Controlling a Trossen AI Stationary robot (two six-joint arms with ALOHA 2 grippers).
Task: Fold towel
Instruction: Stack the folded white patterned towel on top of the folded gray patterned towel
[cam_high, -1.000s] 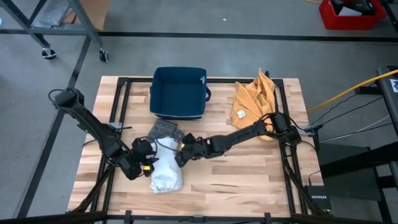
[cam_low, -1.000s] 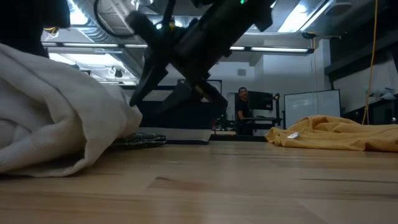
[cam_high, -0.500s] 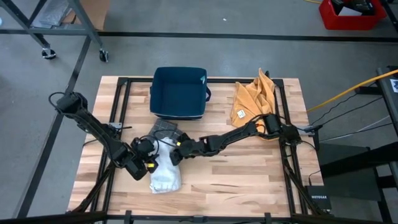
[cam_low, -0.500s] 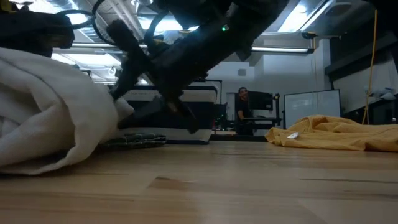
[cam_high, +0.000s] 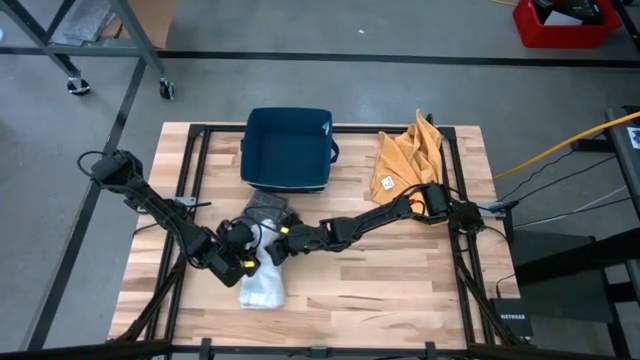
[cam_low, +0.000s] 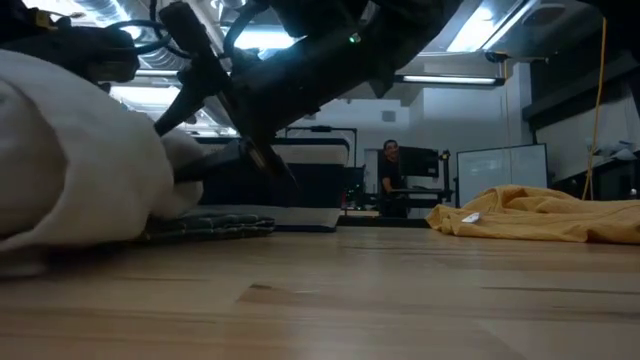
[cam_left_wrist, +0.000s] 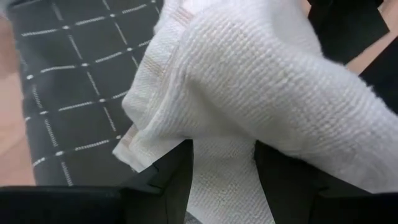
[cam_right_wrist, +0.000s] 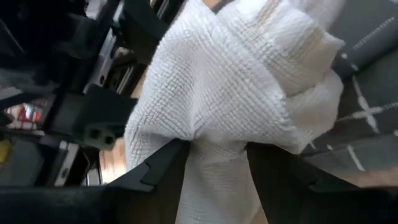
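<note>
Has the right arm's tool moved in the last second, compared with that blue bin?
Yes. In the high view the right tool, holding the white woven towel, has slid toward the table's left side, from under the dark blue fabric bin's middle to a little left of there.

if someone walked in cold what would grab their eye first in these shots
Both grippers meet at the white towel near the table's front left: the left gripper and right gripper each pinch a bunch of it, above a dark checked cloth. Behind sit a navy bin and a crumpled mustard cloth.
</note>
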